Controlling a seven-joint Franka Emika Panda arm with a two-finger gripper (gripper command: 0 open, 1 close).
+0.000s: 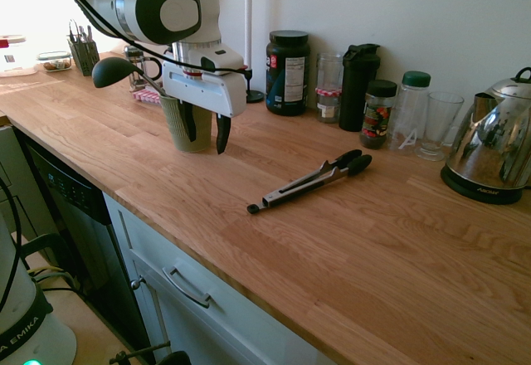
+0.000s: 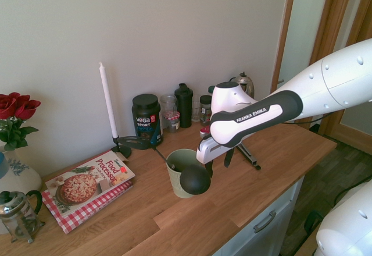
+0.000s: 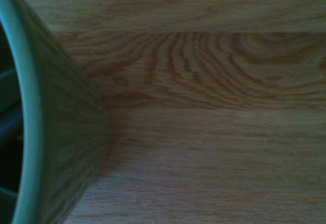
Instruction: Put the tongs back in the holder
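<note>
The tongs (image 1: 311,182) lie flat on the wooden counter, black tips pointing toward the back wall, well to the right of the holder (image 1: 176,131). The holder is a sage-green ribbed cup (image 2: 181,187) with a black ladle (image 1: 114,70) standing in it. My gripper (image 1: 206,131) hangs just above the counter beside the holder, on the side facing the tongs. It is open, its two black fingers apart with nothing between them. In the second exterior view the arm hides the black tips of the tongs (image 2: 249,156). The wrist view shows the holder's rim (image 3: 30,107) close by and bare wood.
Along the back wall stand a black protein tub (image 1: 287,72), a black shaker bottle (image 1: 358,83), jars, a glass (image 1: 438,124) and a steel kettle (image 1: 495,145). A small dark caddy (image 1: 83,52) sits far left. A cookbook (image 2: 87,186), candle (image 2: 107,102) and French press (image 2: 20,215) lie beyond the holder.
</note>
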